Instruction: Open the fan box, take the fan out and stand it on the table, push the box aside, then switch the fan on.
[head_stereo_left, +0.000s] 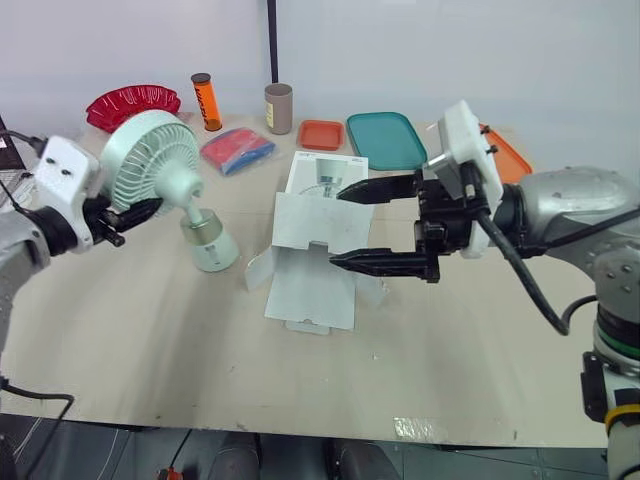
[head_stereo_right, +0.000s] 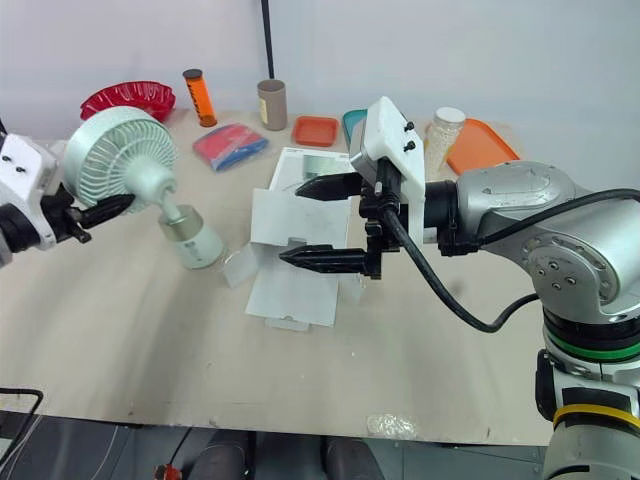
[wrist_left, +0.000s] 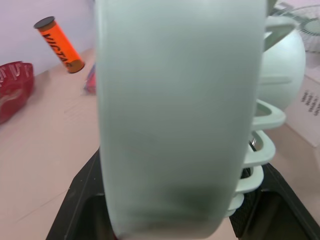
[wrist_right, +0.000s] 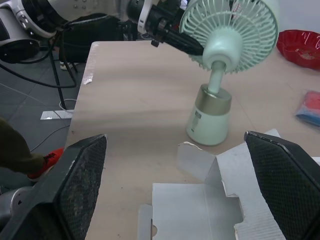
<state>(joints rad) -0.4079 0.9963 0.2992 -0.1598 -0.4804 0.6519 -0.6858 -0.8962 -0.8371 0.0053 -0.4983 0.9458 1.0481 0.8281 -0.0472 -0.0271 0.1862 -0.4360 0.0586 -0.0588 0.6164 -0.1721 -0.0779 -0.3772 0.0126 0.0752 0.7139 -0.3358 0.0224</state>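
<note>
While the left arm reaches in from the left, the left gripper (head_stereo_left: 132, 212) clamps the head rim of the pale green plastic desk fan (head_stereo_left: 165, 170). Its base sits on the light wooden table (head_stereo_left: 150, 340), left of the opened white cardboard box (head_stereo_left: 310, 290). Extended leftward above that box, the right gripper (head_stereo_left: 336, 227) hovers spread wide, holding nothing.

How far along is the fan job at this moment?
Done: the box lies open and the fan is out, its base apparently on the table. In hand: the left gripper grips the fan's leaning head; the right gripper hangs open over the box. Left: let the fan stand free, push the box aside, switch it on.
</note>
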